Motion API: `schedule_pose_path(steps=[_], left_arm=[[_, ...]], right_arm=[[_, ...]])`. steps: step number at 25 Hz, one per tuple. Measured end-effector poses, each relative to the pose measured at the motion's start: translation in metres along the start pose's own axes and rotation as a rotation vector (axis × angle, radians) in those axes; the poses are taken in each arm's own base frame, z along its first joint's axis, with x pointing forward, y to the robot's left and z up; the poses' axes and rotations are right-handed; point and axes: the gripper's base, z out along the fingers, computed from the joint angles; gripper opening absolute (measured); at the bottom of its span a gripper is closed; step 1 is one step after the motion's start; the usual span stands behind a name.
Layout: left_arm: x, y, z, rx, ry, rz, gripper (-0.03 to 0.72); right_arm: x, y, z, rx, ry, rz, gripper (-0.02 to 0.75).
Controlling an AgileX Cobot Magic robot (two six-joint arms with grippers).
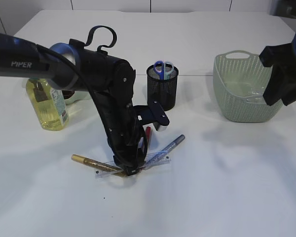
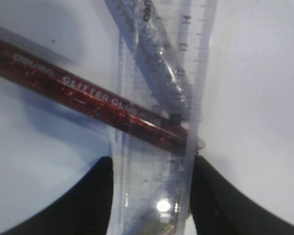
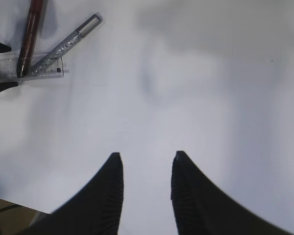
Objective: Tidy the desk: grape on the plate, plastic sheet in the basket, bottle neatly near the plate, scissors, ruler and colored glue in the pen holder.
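My left gripper [image 2: 152, 159] is down on the table over the clear ruler [image 2: 152, 171], one finger against each long edge. A red glitter glue [image 2: 88, 95] and a silver glue [image 2: 152, 54] lie across the ruler. From outside, the left gripper [image 1: 129, 169] sits over the ruler at the tip of a gold glue [image 1: 89, 161]. Blue scissors [image 1: 164, 66] stand in the black mesh pen holder [image 1: 163, 94]. The yellow bottle [image 1: 47, 103] stands far left. My right gripper [image 3: 144, 156] hangs open over bare table. The plate and the grape are hidden behind the left arm.
A green basket [image 1: 241, 89] stands at the right with something clear and shiny inside, and the right arm [image 1: 286, 74] hovers beside it. White table extends in front of the glue pile and on the right.
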Motion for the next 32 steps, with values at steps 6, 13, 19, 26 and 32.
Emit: schedule_pose_path(steps=[6,13,19,26,32], left_arm=[[0.0012,-0.0008,0.0,0.009,0.013,-0.002,0.281],[0.0023,-0.0016,0.0,0.017,0.026,-0.002,0.279],[0.0023,-0.0022,-0.0001,0.024,0.025,-0.006,0.279],[-0.0045,-0.0003,-0.0082,0.027,-0.001,-0.016,0.278],[-0.0035,-0.0019,-0.0097,0.048,0.019,-0.018,0.278]], right_arm=[[0.0,0.0,0.0,0.0,0.0,0.0,0.281],[0.0,0.0,0.0,0.0,0.0,0.0,0.281],[0.0,0.0,0.0,0.0,0.0,0.0,0.281],[0.0,0.0,0.0,0.0,0.0,0.0,0.281],[0.0,0.0,0.0,0.0,0.0,-0.002,0.281]])
